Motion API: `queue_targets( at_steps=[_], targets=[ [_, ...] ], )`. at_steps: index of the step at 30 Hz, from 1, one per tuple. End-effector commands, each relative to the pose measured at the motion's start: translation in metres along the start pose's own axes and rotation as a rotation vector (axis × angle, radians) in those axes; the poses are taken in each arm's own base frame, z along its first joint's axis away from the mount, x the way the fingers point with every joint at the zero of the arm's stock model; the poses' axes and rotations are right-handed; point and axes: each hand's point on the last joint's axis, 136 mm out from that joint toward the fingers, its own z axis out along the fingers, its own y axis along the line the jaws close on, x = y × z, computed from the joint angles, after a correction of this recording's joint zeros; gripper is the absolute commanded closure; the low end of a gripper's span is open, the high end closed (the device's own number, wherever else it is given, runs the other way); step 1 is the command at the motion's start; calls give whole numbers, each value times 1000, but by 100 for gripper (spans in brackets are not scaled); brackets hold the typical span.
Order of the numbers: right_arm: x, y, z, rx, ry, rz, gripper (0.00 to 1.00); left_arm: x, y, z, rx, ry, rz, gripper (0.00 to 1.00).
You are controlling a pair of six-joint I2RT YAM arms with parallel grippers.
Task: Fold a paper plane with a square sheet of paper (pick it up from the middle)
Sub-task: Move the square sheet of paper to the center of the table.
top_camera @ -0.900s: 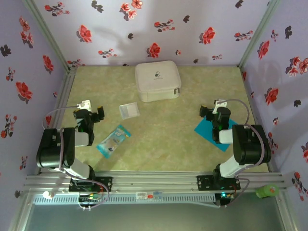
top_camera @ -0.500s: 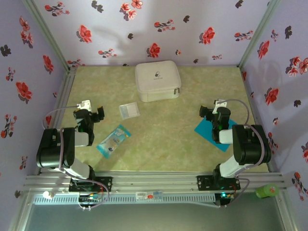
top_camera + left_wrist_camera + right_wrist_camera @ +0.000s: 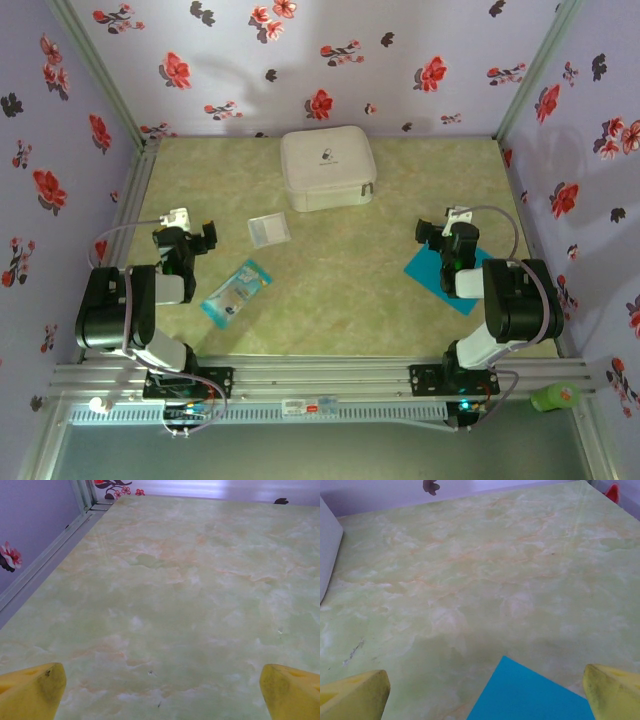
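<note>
- A pale green, marble-patterned surface (image 3: pixel 330 300) sits inside a booth with lilac walls (image 3: pixel 400 40) printed with red and dark flowers; an aluminium rail (image 3: pixel 330 380) runs along the near edge and carries both arm bases.
- A white zip case (image 3: pixel 327 168) lies by the middle of the far edge. A small translucent square (image 3: pixel 269 230) sits left of centre. A pale blue-and-white packet (image 3: pixel 236 292) lies at an angle nearer the near edge.
- The square sheet of paper (image 3: pixel 428 266), bright blue and flat, lies close to the right edge of the surface, unfolded.
- The left gripper (image 3: pixel 186 235) is near the left edge with its jaws spread wide. Its wrist camera shows yellow pads (image 3: pixel 35 690) in the bottom corners and bare surface between them; it holds nothing.
- The right gripper (image 3: pixel 447 238) is over the sheet's far side, jaws equally wide and empty. From its wrist camera, one blue corner of the sheet (image 3: pixel 530 695) points away between the yellow pads (image 3: pixel 612 690), with the grey-white side of the case (image 3: pixel 327 555) at the left margin.
- The right arm covers much of the sheet from above, so its full outline is hidden. The pads do not touch the paper.
- A small green object (image 3: pixel 556 397) past the rail's right end is too small to identify.
</note>
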Motion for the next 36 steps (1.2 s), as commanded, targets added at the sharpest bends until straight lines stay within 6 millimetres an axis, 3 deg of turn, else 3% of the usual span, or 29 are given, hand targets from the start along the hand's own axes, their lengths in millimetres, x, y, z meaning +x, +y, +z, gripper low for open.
queue_targets(
  at_steps=[1, 12, 19, 27, 31, 34, 36],
  targets=[
    [-14, -6, 3, 30, -36, 16, 1, -13, 3, 2, -21, -42, -9, 0],
    [-15, 4, 0, -24, -39, -7, 1, -15, 4, -4, -21, -69, -16, 0],
    [-34, 4, -9, -3, 70, 53, 1, -33, 5, -20, -13, -87, -19, 0],
    [-43, -15, -49, 172, 317, 290, 1, -57, 12, -39, -41, -42, -119, 0],
    [-29, 2, -66, 105, 469, 392, 1, -69, 8, -45, -25, 25, -187, 0],
    [-16, -8, -76, 200, 543, 490, 1, -73, 7, -50, -29, 112, -304, 0],
    [-7, 0, -79, 163, 600, 536, 1, -72, -3, -57, 9, 201, -354, 0]
  ],
)
